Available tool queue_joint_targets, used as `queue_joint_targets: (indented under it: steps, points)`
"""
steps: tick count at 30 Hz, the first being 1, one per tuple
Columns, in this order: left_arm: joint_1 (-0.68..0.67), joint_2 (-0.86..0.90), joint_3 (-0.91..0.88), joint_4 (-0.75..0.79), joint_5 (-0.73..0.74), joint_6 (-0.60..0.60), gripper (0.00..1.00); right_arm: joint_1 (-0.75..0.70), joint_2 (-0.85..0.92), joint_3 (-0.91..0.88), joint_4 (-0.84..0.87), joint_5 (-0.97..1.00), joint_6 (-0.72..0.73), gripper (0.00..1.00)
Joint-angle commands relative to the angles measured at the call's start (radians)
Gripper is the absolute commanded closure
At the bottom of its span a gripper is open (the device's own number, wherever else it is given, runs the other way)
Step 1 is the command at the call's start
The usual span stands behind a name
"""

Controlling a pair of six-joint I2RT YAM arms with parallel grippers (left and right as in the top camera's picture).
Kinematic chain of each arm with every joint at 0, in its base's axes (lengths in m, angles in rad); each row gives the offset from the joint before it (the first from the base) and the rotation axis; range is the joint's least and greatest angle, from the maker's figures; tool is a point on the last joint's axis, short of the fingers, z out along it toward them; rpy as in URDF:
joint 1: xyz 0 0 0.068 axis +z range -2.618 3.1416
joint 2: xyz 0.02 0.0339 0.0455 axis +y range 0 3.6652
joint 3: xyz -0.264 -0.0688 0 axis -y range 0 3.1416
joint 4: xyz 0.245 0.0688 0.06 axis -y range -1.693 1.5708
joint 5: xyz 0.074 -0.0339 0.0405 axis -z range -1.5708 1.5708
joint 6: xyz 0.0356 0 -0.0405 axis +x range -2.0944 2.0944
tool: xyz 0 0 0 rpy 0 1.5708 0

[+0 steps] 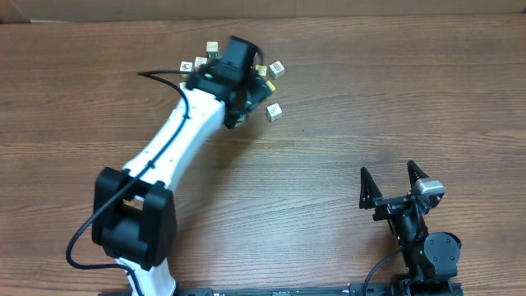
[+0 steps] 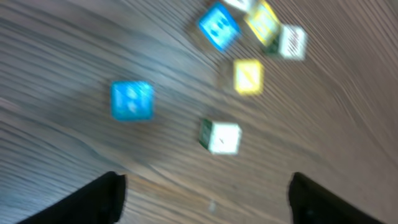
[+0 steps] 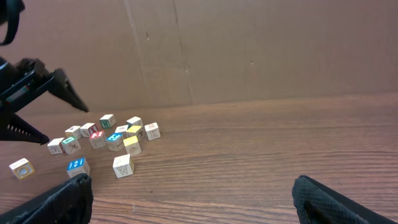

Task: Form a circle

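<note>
Several small picture and letter cubes lie in a loose scatter at the far middle of the table, and no tight circle of cubes shows. My left gripper (image 1: 249,92) hangs over them and hides some. In the blurred left wrist view a blue cube (image 2: 132,99) lies alone at the left, and a whitish cube (image 2: 222,137) sits just ahead of the open, empty left gripper (image 2: 205,202). A yellow cube (image 2: 248,76) and another blue cube (image 2: 219,26) lie beyond. The right wrist view shows the blue "H" cube (image 3: 76,165) next to a "W" cube (image 3: 123,166). My right gripper (image 1: 389,177) stands open and empty, far from the cubes.
A brown cardboard wall (image 3: 249,50) stands behind the table's far edge, close to the cubes. One pale cube (image 3: 21,168) sits apart at the far left of the right wrist view. The left arm (image 1: 177,136) stretches diagonally across the left half of the wooden table (image 1: 394,107).
</note>
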Motion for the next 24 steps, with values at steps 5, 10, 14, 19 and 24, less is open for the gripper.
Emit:
queue_joint_targets:
  steps: [5,10,14,19,24]
  points:
    - [0.060,0.005,0.069,-0.122,-0.016,-0.026,0.20,-0.002,-0.010,-0.010,0.005,0.005,-0.001,0.00]
    - [0.016,0.016,0.069,-0.153,-0.137,0.083,0.21,-0.002,-0.010,-0.010,0.005,0.005,-0.001,0.00]
    - [-0.018,0.047,0.069,-0.135,-0.209,0.112,0.22,-0.002,-0.010,-0.010,0.005,0.005,-0.001,0.00]
    - [-0.020,0.137,0.069,-0.055,-0.177,0.133,0.24,-0.002,-0.010,-0.010,0.005,0.005,-0.001,0.00]
    - [-0.016,0.229,0.069,-0.055,-0.178,0.106,0.25,-0.002,-0.010,-0.010,0.005,0.005,-0.001,0.00]
